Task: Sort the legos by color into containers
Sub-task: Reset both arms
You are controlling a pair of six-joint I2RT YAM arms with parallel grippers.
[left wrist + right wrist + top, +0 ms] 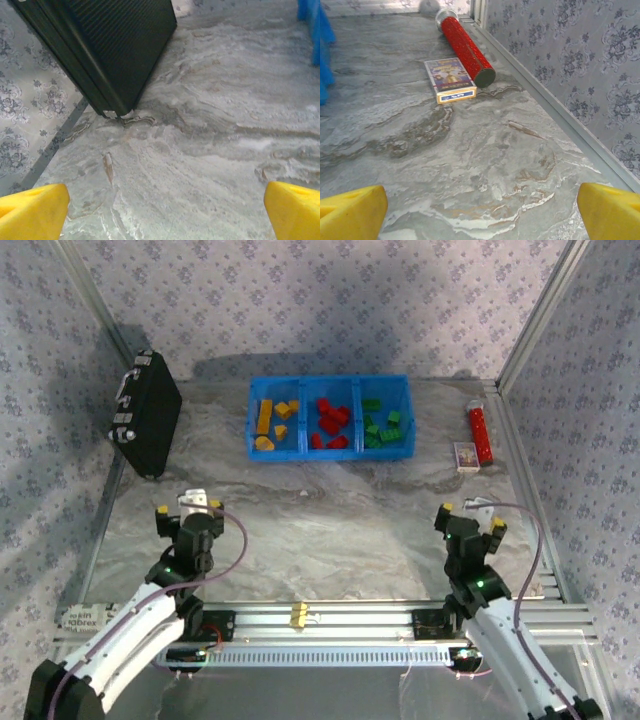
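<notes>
Jaws spread wide and empty, the left gripper (187, 506) and right gripper (471, 517) face the marbled table (330, 530). Well ahead, between them, the blue tray (330, 453) holds yellow-orange bricks (268, 420), red bricks (332, 422) and green bricks (382, 427), one colour per compartment. A black case (110, 45) stands ahead-left of the left jaws; a red glitter tube (465, 47) and small card box (449, 79) lie ahead of the right.

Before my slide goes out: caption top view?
Legos sorted by color in blue tray; left pincer, right pincer open.
</notes>
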